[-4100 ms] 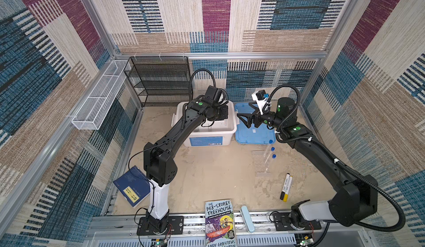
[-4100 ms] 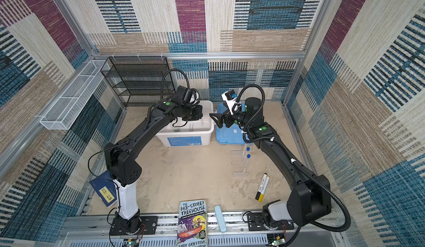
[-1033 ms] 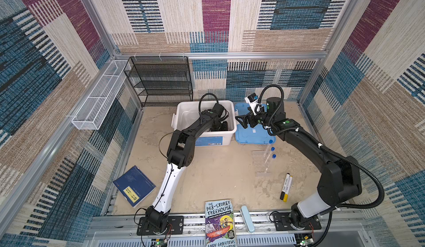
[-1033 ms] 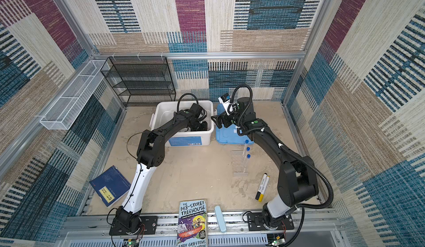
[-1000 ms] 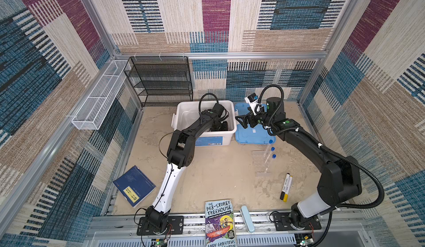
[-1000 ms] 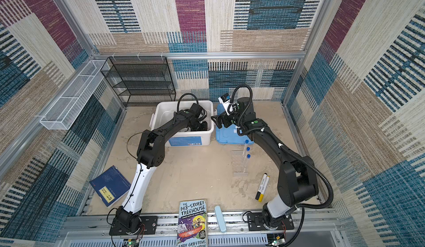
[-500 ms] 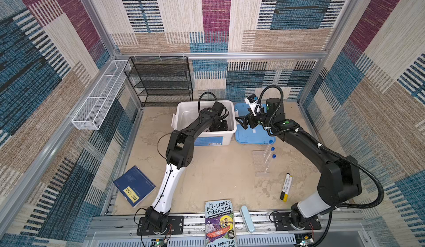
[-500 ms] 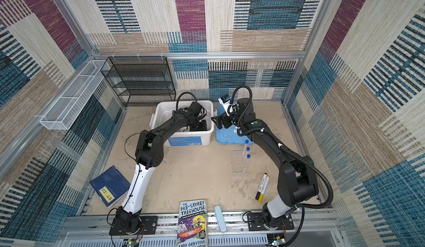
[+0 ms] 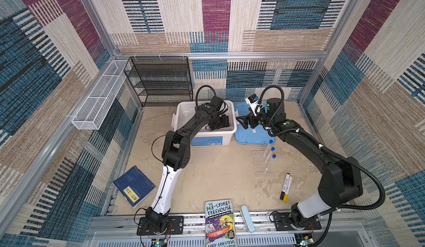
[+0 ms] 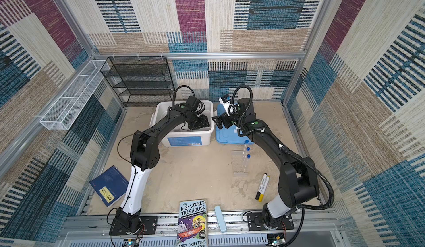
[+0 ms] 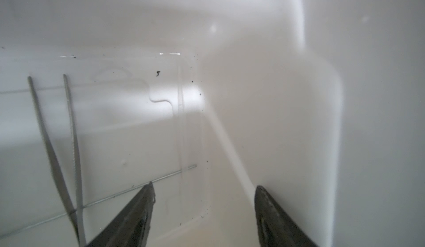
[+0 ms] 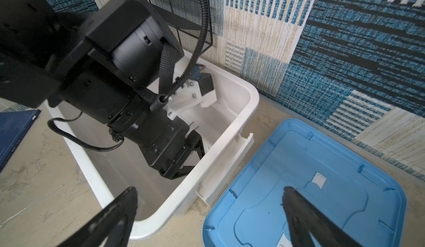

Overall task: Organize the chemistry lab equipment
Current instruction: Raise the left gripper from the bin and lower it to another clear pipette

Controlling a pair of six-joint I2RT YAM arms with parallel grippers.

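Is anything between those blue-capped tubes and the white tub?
Partly. The blue-capped tubes sit just in front of the flat blue lid, which lies beside the white tub. The tub is open on top, but the left pincer is down inside it.

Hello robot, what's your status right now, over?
Left gripper open, empty, down in white bin. Right gripper open over blue lid edge. Metal tweezers, thin rod on bin floor; blue-capped tubes outside. Nothing blocking.

Reaching forward, the left gripper (image 11: 203, 186) and right gripper (image 12: 208, 189) both show fingers (image 12: 119, 211) spread apart.
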